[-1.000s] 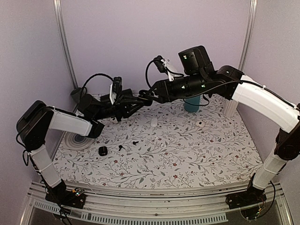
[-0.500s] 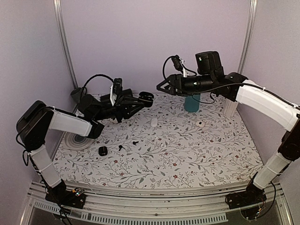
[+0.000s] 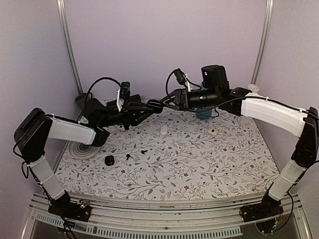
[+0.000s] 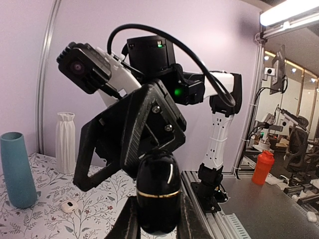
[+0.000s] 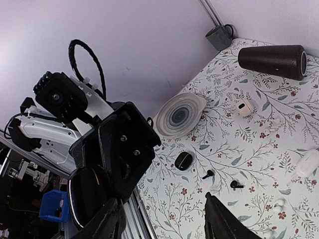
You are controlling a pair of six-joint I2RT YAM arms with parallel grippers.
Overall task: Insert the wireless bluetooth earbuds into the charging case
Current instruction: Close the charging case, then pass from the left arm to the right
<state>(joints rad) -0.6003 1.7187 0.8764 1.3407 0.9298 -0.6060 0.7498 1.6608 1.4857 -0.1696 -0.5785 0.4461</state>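
My left gripper [image 3: 149, 107] is shut on a glossy black charging case [image 3: 156, 105] with a thin gold seam, held closed above the back of the table. In the left wrist view the case [image 4: 158, 191] stands upright between my fingers [image 4: 128, 224]. My right gripper [image 3: 168, 101] is open just right of the case, facing it; it fills the left wrist view behind the case [image 4: 132, 134]. In the right wrist view the case [image 5: 85, 198] sits beside my left finger [image 5: 110, 221]. Two black earbuds [image 3: 130, 156] [image 3: 144, 151] lie on the table, also in the right wrist view [image 5: 208, 174] [image 5: 236, 184].
A small black case [image 3: 109, 160] lies beside the black earbuds. A white closed case [image 3: 164, 130] and an open white case [image 3: 213, 132] lie mid-table. A grey plate [image 3: 82, 148] is at left; a teal vase [image 3: 203, 112] and a white vase [image 3: 244, 115] stand at the back right.
My right gripper pulled back up and to the right from the left gripper, then came back down close to the held case. The left gripper has kept its place.
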